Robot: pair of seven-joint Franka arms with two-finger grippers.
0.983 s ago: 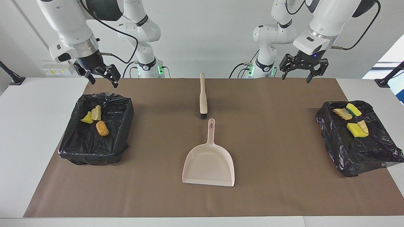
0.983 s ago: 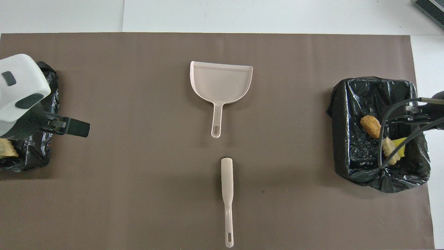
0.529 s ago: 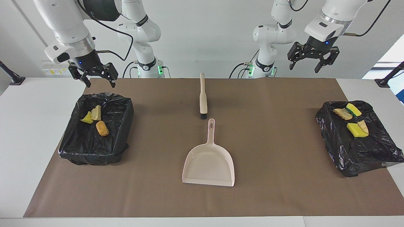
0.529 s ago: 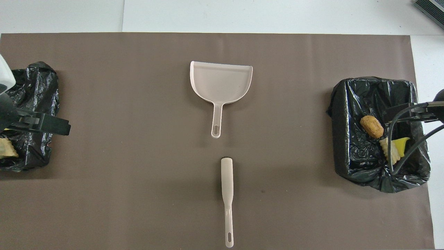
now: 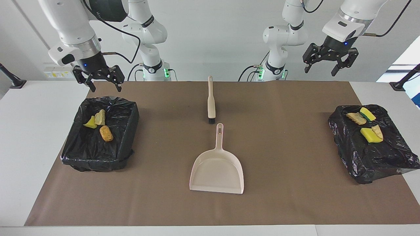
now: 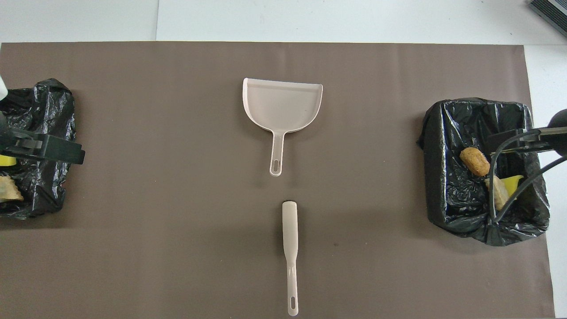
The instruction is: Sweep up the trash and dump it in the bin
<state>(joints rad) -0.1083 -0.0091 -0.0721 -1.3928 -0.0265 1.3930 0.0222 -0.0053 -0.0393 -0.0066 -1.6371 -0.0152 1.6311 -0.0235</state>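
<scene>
Now we have both of our arms drawn up and back compared with a second ago: our left gripper (image 5: 329,61) has risen a little higher over the bin (image 5: 398,154) at its end of the table, and our right gripper (image 5: 98,78) has lifted a little and turned square above the back rim of the other bin (image 5: 129,131). Both grippers stand with fingers spread and hold nothing.

Nothing on the table has moved in that time. We read this as a pull-back after the last drop, and we judge the job done or all but done, since no loose piece shows on the brown mat (image 5: 295,196).

The trash (image 5: 361,118) sits in two heaps. Four pieces lie on the black liner of the bin at the left arm's end: two yellow sponge chunks, one with a green layer, and two tan lumps, touching in pairs. Three more (image 5: 105,133) lie inside the bin at the right arm's end, close together.

The brush (image 5: 211,103) lies mid-table with its long axis running straight away from us, bristles pointing away. The dustpan (image 5: 217,170) lies just beyond it on the same line, its handle pointing back at the bristles, its open mouth away from us, empty.
</scene>
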